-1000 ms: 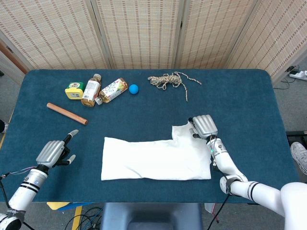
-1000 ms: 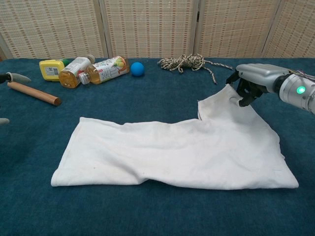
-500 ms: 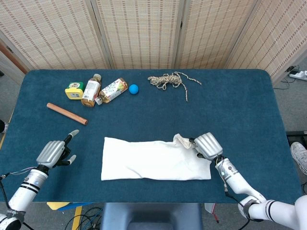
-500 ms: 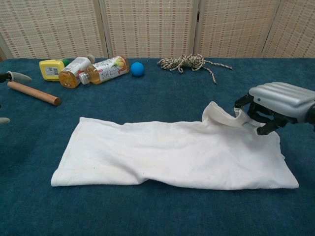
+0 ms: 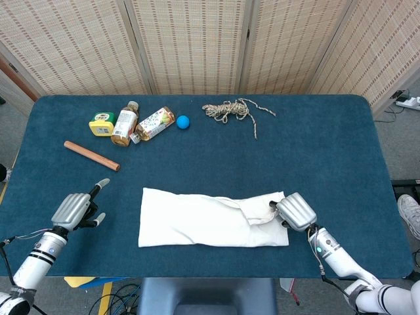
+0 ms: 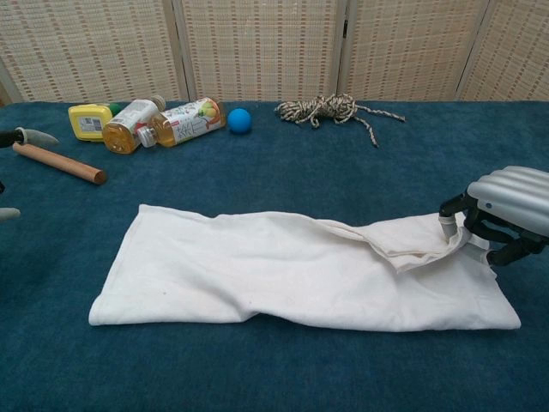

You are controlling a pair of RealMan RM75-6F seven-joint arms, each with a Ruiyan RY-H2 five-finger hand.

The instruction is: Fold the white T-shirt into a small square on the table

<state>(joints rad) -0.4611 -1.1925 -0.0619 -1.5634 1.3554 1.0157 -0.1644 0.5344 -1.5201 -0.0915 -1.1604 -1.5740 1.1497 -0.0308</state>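
Chest view | right hand pinches T-shirt sleeve | left hand open, holding nothing

One T-shirt, two bottles, one ball, one rope.

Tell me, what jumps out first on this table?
The long white T-shirt lying across the near middle of the blue table, with the silver right hand pinching a folded flap at its right end. Along the far edge lie bottles, a blue ball and tangled rope.
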